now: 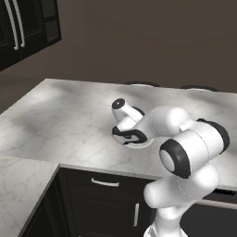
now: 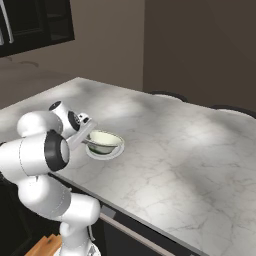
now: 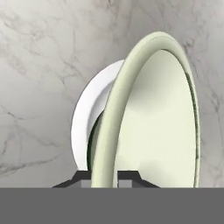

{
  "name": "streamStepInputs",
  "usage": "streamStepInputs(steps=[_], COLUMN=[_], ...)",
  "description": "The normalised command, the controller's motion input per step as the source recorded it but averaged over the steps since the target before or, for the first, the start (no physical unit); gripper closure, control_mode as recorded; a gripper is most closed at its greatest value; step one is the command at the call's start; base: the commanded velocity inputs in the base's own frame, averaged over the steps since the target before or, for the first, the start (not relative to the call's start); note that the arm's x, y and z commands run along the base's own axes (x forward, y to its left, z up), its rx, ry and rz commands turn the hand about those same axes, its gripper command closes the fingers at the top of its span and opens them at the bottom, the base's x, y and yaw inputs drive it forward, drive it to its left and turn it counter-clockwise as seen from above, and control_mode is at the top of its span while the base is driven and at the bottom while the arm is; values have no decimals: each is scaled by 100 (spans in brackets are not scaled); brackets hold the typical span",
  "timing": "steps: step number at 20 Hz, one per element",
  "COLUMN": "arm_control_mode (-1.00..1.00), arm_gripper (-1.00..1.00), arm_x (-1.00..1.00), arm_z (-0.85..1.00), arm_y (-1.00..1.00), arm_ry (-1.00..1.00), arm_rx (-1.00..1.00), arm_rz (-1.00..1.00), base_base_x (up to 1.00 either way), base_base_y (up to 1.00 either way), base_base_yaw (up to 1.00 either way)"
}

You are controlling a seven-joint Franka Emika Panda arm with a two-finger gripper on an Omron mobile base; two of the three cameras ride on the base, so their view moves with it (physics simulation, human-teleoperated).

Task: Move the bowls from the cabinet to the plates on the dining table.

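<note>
In the left base view, a cream-white round bowl with a dark green pattern (image 1: 132,135) is seen at the centre of the frame, largely masked by the white arm, above a round white plate (image 1: 149,143) on the broad grey-white marble-veined dining table (image 1: 60,120). The dark black-brown wall cabinet with long silver bar handles (image 1: 21,28) is seen at upper left.

In the right base view, the bowl (image 2: 103,141) is shown left of centre on the plate (image 2: 118,150), with the two-finger gripper (image 2: 88,140) at its left rim.

In the hand view, the gripper (image 3: 105,177) is shown clamped across the bowl's rim (image 3: 114,122), the plate (image 3: 89,109) behind it.

The placing step appears to be in hand. A release and a lift clear are judged to come next.
</note>
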Motion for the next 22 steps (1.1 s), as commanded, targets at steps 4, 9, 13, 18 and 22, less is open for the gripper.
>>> streamStepInputs(steps=[4, 9, 13, 18, 22], arm_control_mode=[-100, -100, -100, -100, -100], arm_gripper=[100, 100, -100, -100, -100], arm_x=[4, 0, 0, 0, -5], arm_z=[-20, -8, -9, -18, -25], arm_y=[0, 0, 0, -3, -9], arm_ry=[0, 0, 0, 0, 0], arm_rx=[-6, 0, 0, 0, 1], arm_rz=[-4, -2, -2, -1, 0], base_base_x=[0, 0, 0, 0, 0], base_base_y=[0, 0, 0, 0, 0], base_base_yaw=[0, 0, 0, 0, 0])
